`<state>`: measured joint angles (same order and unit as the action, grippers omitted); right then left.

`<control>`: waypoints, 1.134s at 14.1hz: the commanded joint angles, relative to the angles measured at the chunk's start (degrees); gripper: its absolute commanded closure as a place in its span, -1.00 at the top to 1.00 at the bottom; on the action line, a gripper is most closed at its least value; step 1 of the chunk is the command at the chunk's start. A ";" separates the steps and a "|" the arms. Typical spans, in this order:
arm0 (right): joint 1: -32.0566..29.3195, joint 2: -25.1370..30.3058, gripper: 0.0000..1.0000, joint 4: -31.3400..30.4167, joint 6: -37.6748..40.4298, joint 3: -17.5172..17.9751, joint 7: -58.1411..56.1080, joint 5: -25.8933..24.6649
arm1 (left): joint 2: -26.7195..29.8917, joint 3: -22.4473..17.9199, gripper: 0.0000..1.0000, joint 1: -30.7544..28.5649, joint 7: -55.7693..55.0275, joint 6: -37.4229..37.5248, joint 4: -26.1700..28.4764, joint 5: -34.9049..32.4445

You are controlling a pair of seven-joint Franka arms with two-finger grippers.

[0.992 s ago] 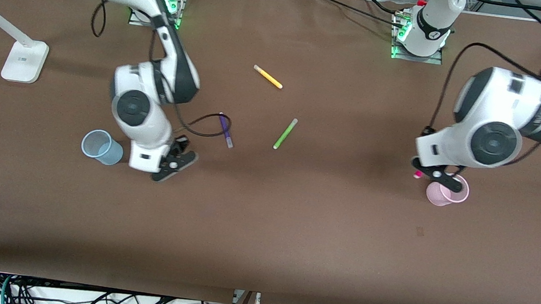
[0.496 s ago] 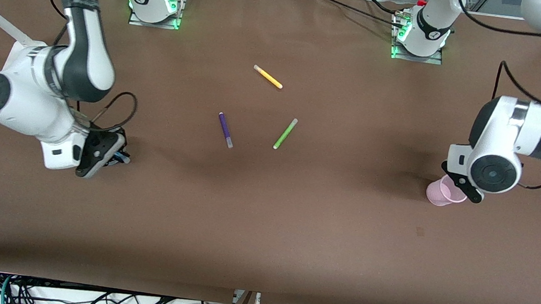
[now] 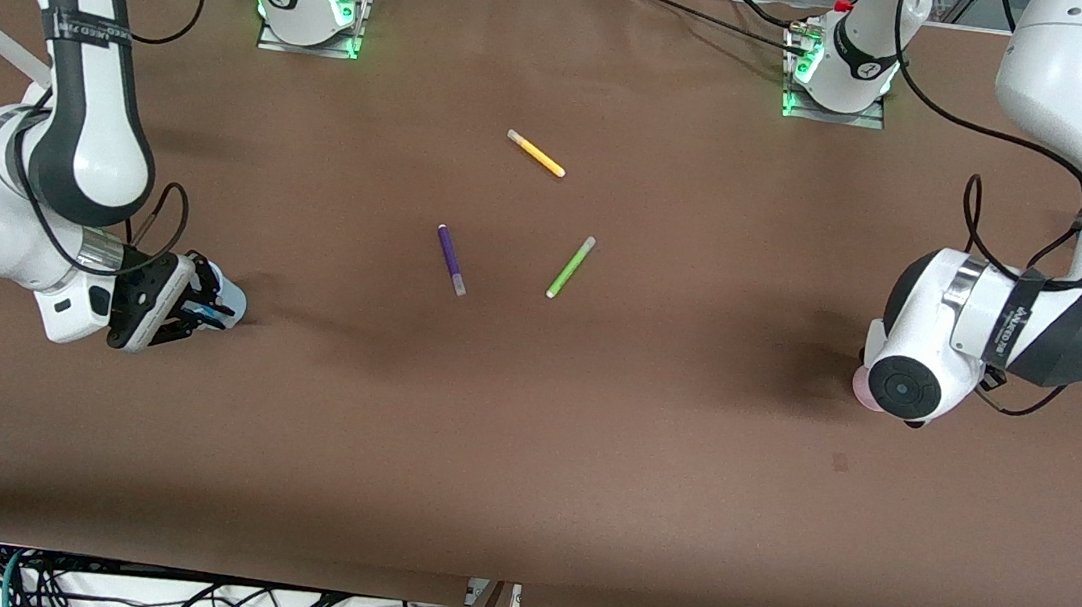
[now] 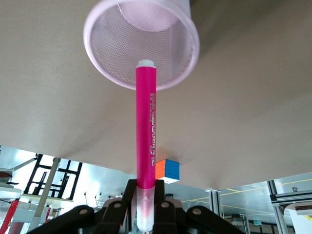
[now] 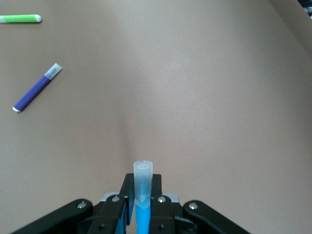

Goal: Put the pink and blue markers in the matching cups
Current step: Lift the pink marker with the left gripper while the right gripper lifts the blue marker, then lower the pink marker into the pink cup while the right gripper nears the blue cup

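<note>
My left gripper (image 4: pixel 146 187) is shut on the pink marker (image 4: pixel 146 126). It holds the marker's white tip at the mouth of the pale pink cup (image 4: pixel 141 44). In the front view the left wrist covers this cup, and only a sliver of the cup (image 3: pixel 857 382) shows. My right gripper (image 3: pixel 197 305) is shut on the blue marker (image 5: pixel 142 181), whose clear cap end sticks out past the fingers. The right gripper is over the pale blue cup (image 3: pixel 231 303), which it mostly hides.
A purple marker (image 3: pixel 451 259), a lime green marker (image 3: pixel 570 266) and a yellow marker (image 3: pixel 536 153) lie mid-table. The purple marker (image 5: pixel 36 87) and the green marker (image 5: pixel 19 19) also show in the right wrist view. A colour cube (image 4: pixel 167 170) sits on the table.
The right arm has swung with the blue marker from beside the blue cup to over it. The left wrist has turned over the pink cup and now hides it.
</note>
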<state>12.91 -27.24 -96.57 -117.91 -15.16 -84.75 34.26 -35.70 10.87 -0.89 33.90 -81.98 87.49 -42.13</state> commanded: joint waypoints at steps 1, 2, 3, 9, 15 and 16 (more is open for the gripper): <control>-2.18 -0.54 -1.00 -0.29 1.01 0.84 -5.77 3.79 | -3.41 0.11 -1.00 0.36 1.60 1.91 -4.69 -1.99; -2.80 -0.71 -1.00 -0.29 2.32 0.84 -6.39 3.97 | -3.50 0.20 -1.00 0.71 1.52 2.09 -4.70 -1.99; -3.41 -0.71 -1.00 -0.37 3.21 0.93 -6.48 3.97 | -4.11 0.12 -0.93 1.50 1.43 2.09 -4.70 -2.08; -4.38 -0.27 -1.00 -0.55 8.22 0.75 -12.97 6.08 | -3.76 0.20 1.00 1.59 1.34 2.35 -4.87 -1.82; -7.90 -0.71 -1.00 -0.73 11.48 0.75 -20.98 8.54 | 5.80 1.52 1.00 0.98 -7.76 2.27 -8.83 12.31; -8.16 -0.71 -1.00 -0.73 11.57 0.75 -21.59 8.54 | 7.21 1.52 1.00 0.98 -12.32 2.01 -8.83 15.99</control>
<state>6.01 -28.64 -96.61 -107.27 -15.13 -103.94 40.90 -32.12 12.11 0.43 27.71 -80.46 78.32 -31.54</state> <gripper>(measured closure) 0.833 0.000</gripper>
